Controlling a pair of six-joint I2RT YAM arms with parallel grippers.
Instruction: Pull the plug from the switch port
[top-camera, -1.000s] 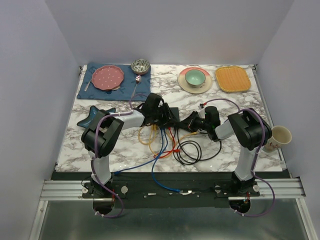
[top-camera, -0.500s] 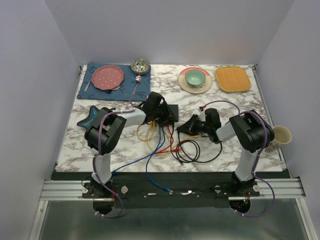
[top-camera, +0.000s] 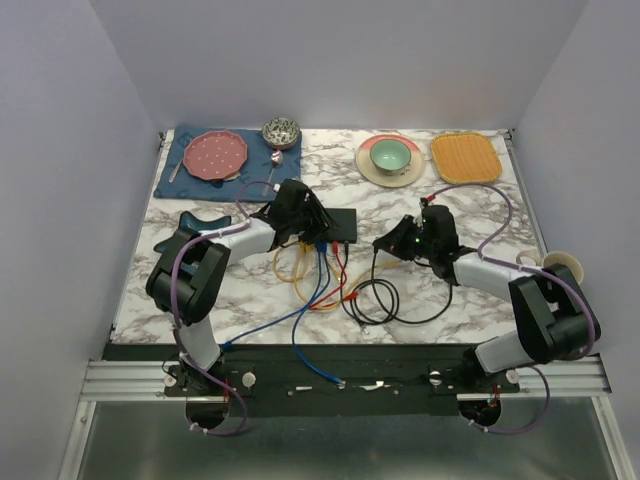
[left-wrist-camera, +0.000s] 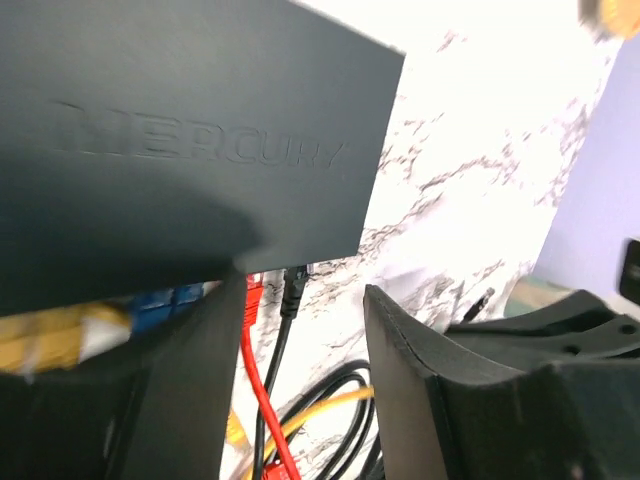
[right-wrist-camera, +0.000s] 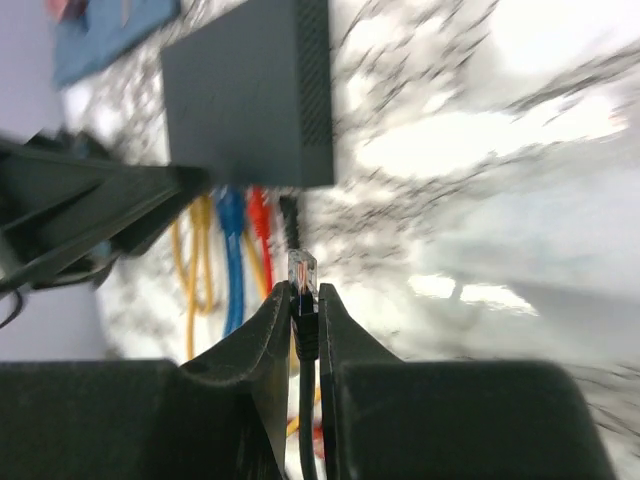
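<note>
The switch (top-camera: 340, 225) is a flat matte-black box (left-wrist-camera: 200, 120) on the marble, seen end-on in the right wrist view (right-wrist-camera: 245, 100). Yellow, blue (right-wrist-camera: 232, 220), red and black cables run from its near edge. My right gripper (top-camera: 392, 245) is off to the switch's right. In its own view the right gripper (right-wrist-camera: 304, 290) is shut on a clear plug (right-wrist-camera: 303, 270) with a black cable, clear of the sockets. My left gripper (top-camera: 297, 222) sits at the switch's left end. It stands open (left-wrist-camera: 305, 295), with the red and black cables showing between its fingers.
A black cable coil (top-camera: 385, 300) lies in front of the switch. A dark blue star dish (top-camera: 185, 232) is at the left, a paper cup (top-camera: 562, 268) at the right edge. A placemat with a pink plate (top-camera: 215, 155), a green bowl (top-camera: 390, 155) and an orange mat (top-camera: 466, 158) line the back.
My right gripper has drawn back to the right, away from the switch, with the plug in it, and its arm has swung outward. The left gripper has shifted a little left along the switch.
</note>
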